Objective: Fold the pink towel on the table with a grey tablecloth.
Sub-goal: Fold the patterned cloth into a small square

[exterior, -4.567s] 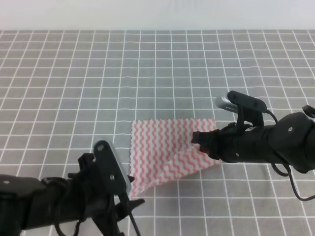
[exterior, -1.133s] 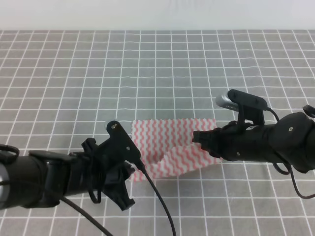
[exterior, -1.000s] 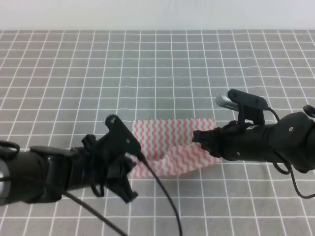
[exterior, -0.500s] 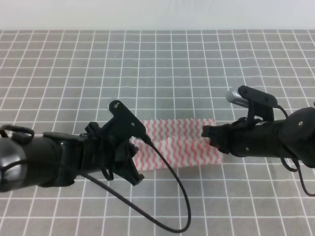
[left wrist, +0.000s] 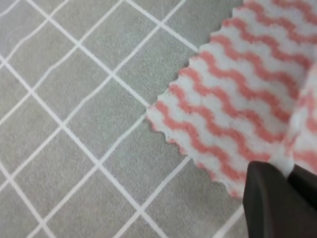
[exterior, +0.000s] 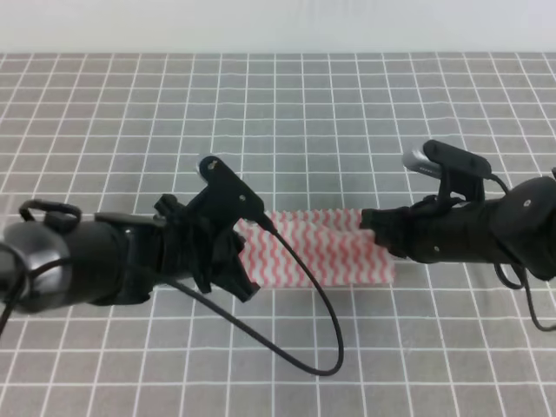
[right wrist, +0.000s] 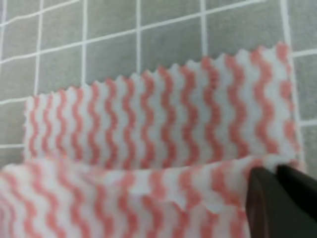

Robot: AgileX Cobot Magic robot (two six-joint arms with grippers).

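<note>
L hand (left wrist: 277, 186), R hand (right wrist: 272, 186) pinching pink towel (exterior: 326, 256)

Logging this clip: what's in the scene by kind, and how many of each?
Pink towel: 1
Table with a grey tablecloth: 1
Grippers: 2, left gripper and right gripper, each pinching a towel edge
Total: 4

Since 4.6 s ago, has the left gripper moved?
Yes. The left gripper went from the near edge up the grid, away from the camera, carrying the towel's near edge with it.
</note>
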